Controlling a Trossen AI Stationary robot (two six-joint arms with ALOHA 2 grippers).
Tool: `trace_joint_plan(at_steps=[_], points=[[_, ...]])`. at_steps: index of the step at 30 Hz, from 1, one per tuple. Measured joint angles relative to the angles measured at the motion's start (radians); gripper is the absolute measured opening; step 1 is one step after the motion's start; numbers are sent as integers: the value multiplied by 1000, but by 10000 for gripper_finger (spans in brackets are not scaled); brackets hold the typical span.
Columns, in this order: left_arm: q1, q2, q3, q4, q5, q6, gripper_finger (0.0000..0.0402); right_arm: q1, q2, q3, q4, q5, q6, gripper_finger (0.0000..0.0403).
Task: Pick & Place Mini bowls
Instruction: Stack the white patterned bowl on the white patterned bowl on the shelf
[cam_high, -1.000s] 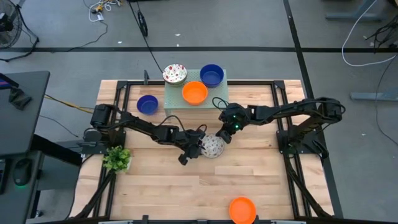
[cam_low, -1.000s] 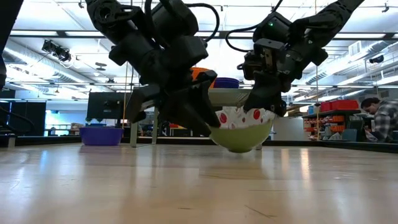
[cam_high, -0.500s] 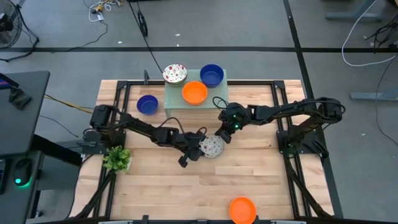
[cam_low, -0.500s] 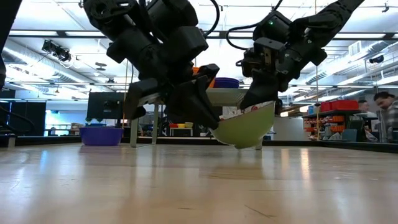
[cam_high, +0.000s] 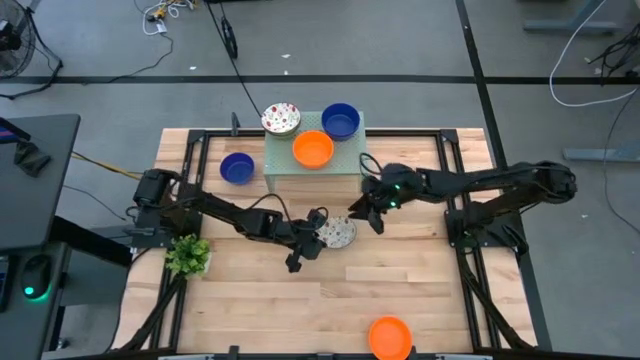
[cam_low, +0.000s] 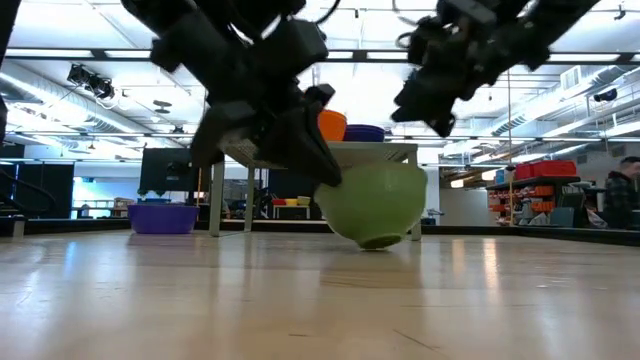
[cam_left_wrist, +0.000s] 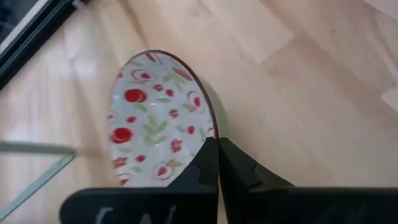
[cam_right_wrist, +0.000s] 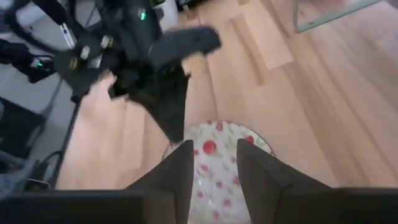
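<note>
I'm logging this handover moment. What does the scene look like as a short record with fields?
left hand: shut on the speckled bowl's rim, table centre
speckled bowl: tilted, green underside touching the table
right hand: open, raised beside the speckled bowl, not touching it
mesh stand: holds an orange bowl and a blue bowl; second speckled bowl at its corner
loose bowls: blue one left of the stand; orange one at the near edge
plant: left edge

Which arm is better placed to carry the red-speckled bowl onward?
The left. The left gripper is shut on the rim of the red-speckled bowl, tilting it on the table. The right gripper is open, above the bowl, holding nothing.
</note>
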Motion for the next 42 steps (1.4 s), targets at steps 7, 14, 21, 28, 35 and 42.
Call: trace_joint_plan(at_steps=[7, 14, 21, 28, 35, 42], points=[[-5, -134, 0, -120, -92, -29, 0, 205, -138, -210, 115, 319, 123, 126], [-14, -214, 0, -208, -240, -40, 1, 382, -144, -385, 396, 495, 251, 113], [-24, -375, 84, -363, -295, -115, 1, 496, -126, -423, 522, 709, 221, 104], [-3, -419, 324, -658, -424, -86, 1, 505, -120, -423, 538, 717, 175, 103], [194, -417, 475, -826, -496, 35, 1, 505, -120, -423, 536, 717, 172, 103], [461, -396, 479, -838, -380, 176, 1, 505, -120, -423, 538, 717, 172, 103]])
